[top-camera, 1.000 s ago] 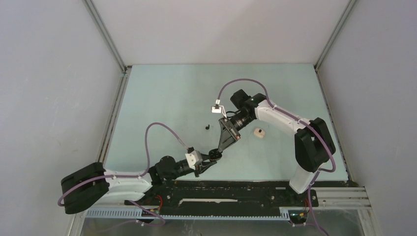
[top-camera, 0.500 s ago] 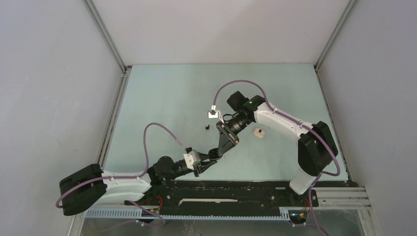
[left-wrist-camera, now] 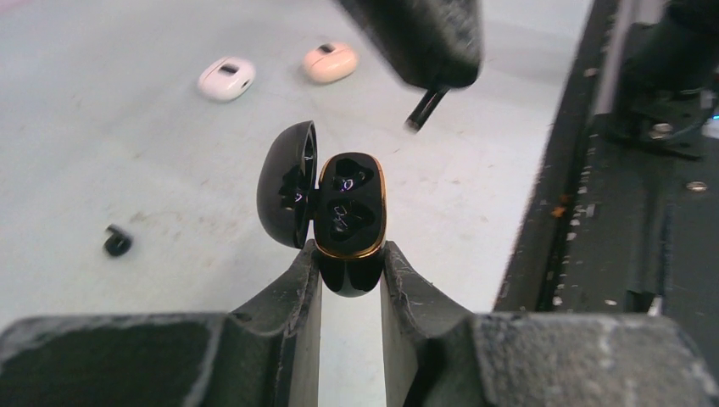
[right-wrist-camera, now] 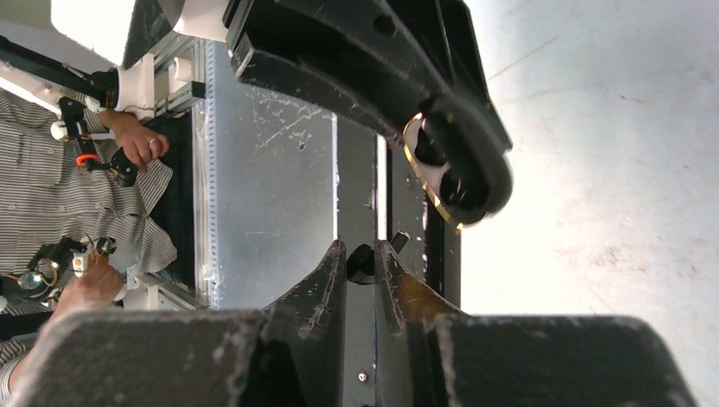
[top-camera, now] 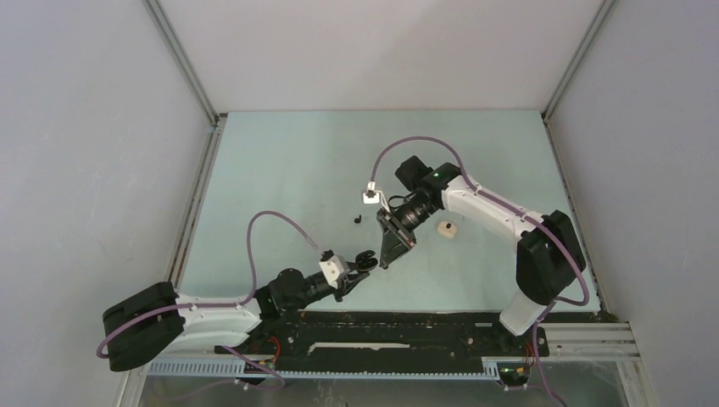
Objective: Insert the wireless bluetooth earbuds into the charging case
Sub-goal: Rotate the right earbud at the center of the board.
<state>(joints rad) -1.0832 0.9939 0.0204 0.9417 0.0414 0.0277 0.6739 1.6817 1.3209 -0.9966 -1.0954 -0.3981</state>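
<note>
My left gripper is shut on the lower end of the charging case, which is black with a gold rim. Its lid stands open to the left, and the earbud pockets face up. My right gripper is shut on a small black earbud, whose stem sticks out below its fingers. It hangs just above and right of the case. In the top view the two grippers meet near the table's front. A second black earbud lies loose on the table.
A white rounded piece and a beige one lie on the pale green table beyond the case. The black base rail runs along the near edge. Grey walls enclose three sides.
My left gripper has held the case nearly still. The right wrist swung a little left, then back, with the earbud still gripped.
</note>
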